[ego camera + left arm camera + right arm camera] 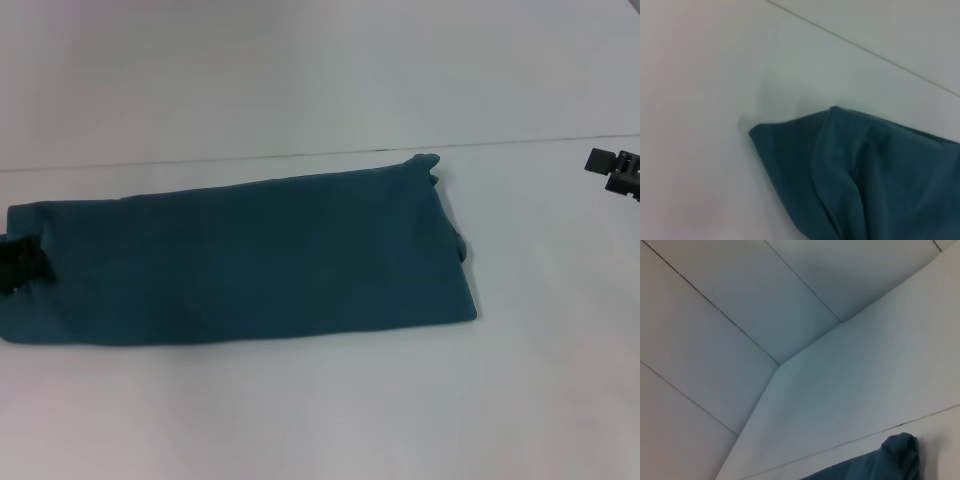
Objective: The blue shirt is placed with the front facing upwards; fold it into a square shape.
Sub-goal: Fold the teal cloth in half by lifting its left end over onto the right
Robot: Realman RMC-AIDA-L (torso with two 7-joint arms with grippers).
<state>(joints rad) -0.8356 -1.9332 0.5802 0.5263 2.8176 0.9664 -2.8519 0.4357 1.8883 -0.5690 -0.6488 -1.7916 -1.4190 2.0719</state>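
- Here the blue shirt (240, 260) lies flat on the white table (320, 420) as a long folded band, running from the table's left side toward its middle, with plain cloth facing up.
- The band's far long edge sits close to the table's back edge, and its right end is nearer the back than its left end, so it lies a little askew.
- At the shirt's far right corner a small flap of cloth (428, 160) sticks out, and a small bulge shows on the right short edge.
- The left gripper (22, 262) is at the shirt's left end, near the table's left edge, touching the cloth; whether it is gripping the cloth cannot be told.
- The left wrist view shows a rumpled, folded corner of the shirt (860, 175) lying on the table.
- The right gripper (616, 170) hovers by the table's right edge, well apart from the shirt; its state cannot be told.
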